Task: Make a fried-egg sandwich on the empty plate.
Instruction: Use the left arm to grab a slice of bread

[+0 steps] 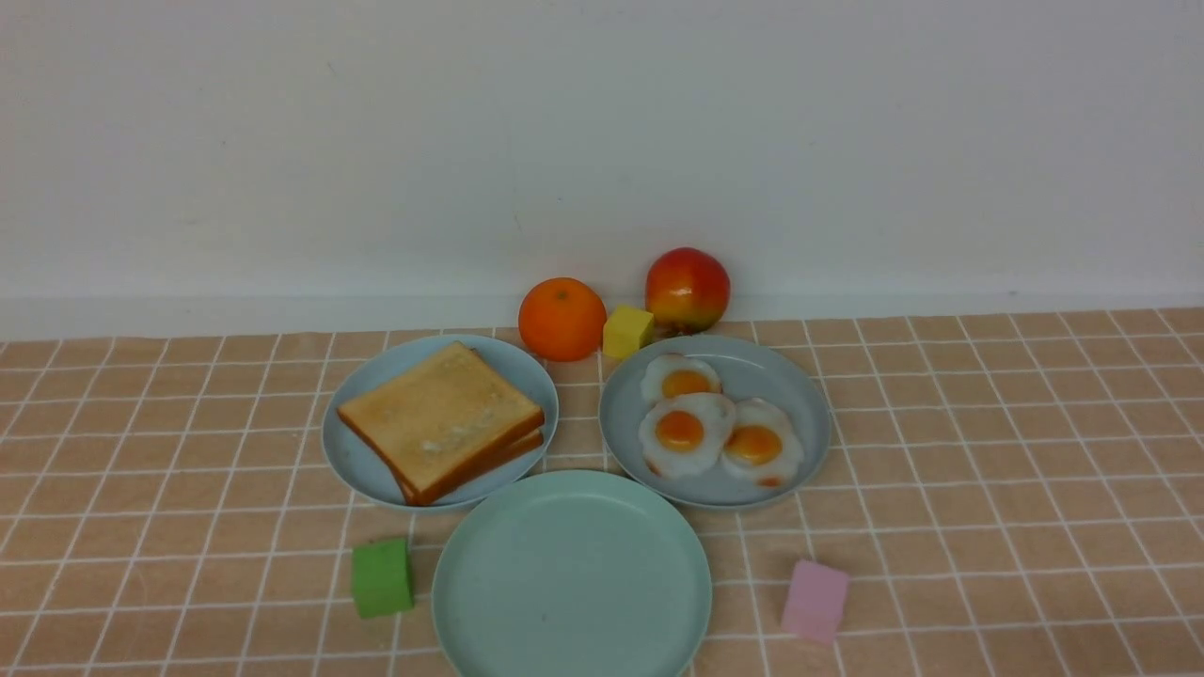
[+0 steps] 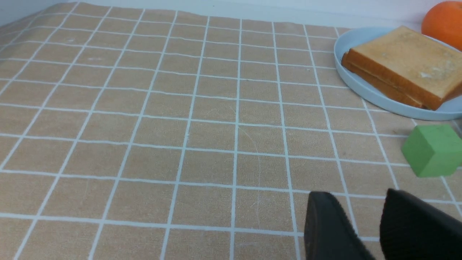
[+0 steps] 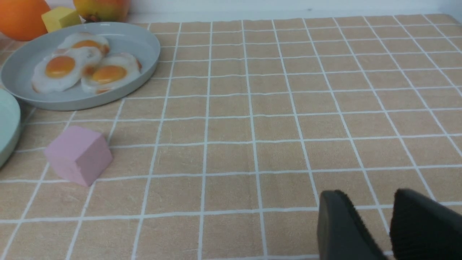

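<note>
The empty mint-green plate [image 1: 571, 574] lies at the front centre; its rim shows in the right wrist view [image 3: 7, 126]. Two toast slices [image 1: 442, 420] lie stacked on a sky-blue plate [image 1: 353, 461] at its back left, also in the left wrist view [image 2: 404, 65]. Three fried eggs [image 1: 687, 431] lie on a grey-blue plate [image 1: 800, 414] at its back right, also in the right wrist view [image 3: 72, 66]. My left gripper [image 2: 355, 195] is open and empty over bare cloth left of the toast. My right gripper [image 3: 364, 193] is open and empty over bare cloth right of the eggs. Neither shows in the front view.
An orange [image 1: 562, 319], a yellow cube [image 1: 627, 330] and a red-yellow fruit [image 1: 687, 288] stand behind the plates by the wall. A green cube [image 1: 382, 576] sits left of the mint plate, a pink cube [image 1: 815, 600] right of it.
</note>
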`<control>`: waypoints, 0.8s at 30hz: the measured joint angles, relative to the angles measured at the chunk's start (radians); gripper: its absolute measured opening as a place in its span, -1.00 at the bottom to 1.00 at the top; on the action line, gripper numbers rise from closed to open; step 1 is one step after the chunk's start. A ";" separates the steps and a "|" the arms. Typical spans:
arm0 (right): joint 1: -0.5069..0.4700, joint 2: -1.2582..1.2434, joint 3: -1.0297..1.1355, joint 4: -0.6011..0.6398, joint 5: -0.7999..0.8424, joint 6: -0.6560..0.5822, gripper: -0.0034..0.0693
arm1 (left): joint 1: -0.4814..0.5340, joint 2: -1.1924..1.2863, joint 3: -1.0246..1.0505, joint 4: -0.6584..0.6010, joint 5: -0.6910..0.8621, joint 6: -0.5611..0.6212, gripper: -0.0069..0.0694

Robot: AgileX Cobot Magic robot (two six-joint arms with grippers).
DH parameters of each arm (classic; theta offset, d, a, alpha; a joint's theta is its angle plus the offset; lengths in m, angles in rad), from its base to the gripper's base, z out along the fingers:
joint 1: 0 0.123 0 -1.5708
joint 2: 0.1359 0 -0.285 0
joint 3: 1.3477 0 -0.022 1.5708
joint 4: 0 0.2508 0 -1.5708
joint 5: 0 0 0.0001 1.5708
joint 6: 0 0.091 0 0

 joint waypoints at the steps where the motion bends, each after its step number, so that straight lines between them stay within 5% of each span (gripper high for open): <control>1: 0.000 0.000 0.000 0.000 0.000 0.000 -0.25 | 0.000 0.000 0.000 0.000 0.001 0.000 -0.19; 16: 0.000 0.000 0.003 0.022 -0.019 0.000 -0.25 | 0.000 0.000 0.000 0.015 -0.012 0.000 -0.19; 24: 0.000 0.000 0.011 0.022 -0.193 0.000 -0.25 | 0.000 0.000 0.001 0.017 -0.209 0.000 -0.19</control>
